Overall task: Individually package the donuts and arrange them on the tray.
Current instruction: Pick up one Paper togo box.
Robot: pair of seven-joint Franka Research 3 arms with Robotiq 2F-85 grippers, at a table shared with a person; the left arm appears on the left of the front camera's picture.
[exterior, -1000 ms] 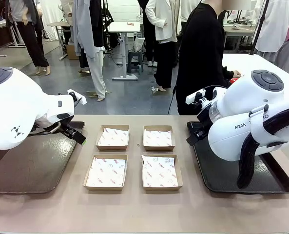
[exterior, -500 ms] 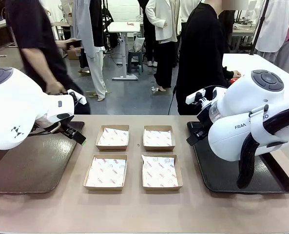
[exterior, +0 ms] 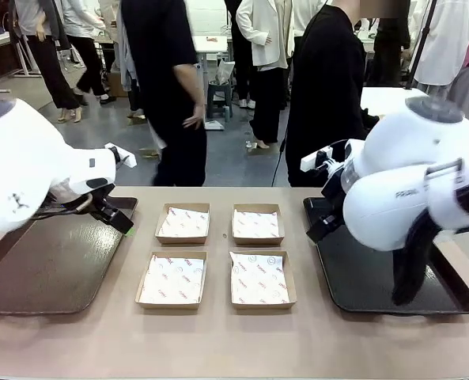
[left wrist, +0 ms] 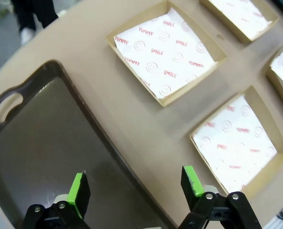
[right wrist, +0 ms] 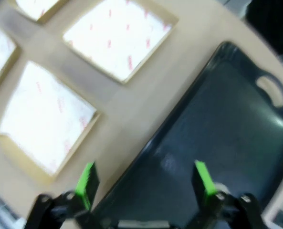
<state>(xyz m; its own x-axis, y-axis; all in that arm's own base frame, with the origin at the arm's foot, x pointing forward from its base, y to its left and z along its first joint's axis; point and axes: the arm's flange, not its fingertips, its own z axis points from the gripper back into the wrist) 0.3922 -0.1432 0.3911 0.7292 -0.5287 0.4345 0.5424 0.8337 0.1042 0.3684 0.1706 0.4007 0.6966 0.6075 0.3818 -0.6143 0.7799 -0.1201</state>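
The donuts are out of view. Four shallow cardboard boxes lined with printed white paper sit in two rows mid-table, among them the near-left box (exterior: 172,279) and the far-right box (exterior: 257,224); each holds just its paper. My left gripper (left wrist: 135,185) hangs open over the right edge of the brown tray (left wrist: 46,143), with two boxes (left wrist: 167,50) (left wrist: 239,138) beyond it. My right gripper (right wrist: 145,180) is open above the left edge of the black tray (right wrist: 217,133), nothing between its green pads (right wrist: 86,183).
The brown tray (exterior: 52,269) lies at the table's left and the black tray (exterior: 376,285) at its right, both bare. A person in black (exterior: 329,95) stands at the far edge on the right. Another person in black (exterior: 171,87) passes behind the table.
Both arms have shifted slightly, the right one upward, and its wrist view is blurred by motion. A person in black has walked rightward behind the table. The boxes have not moved.
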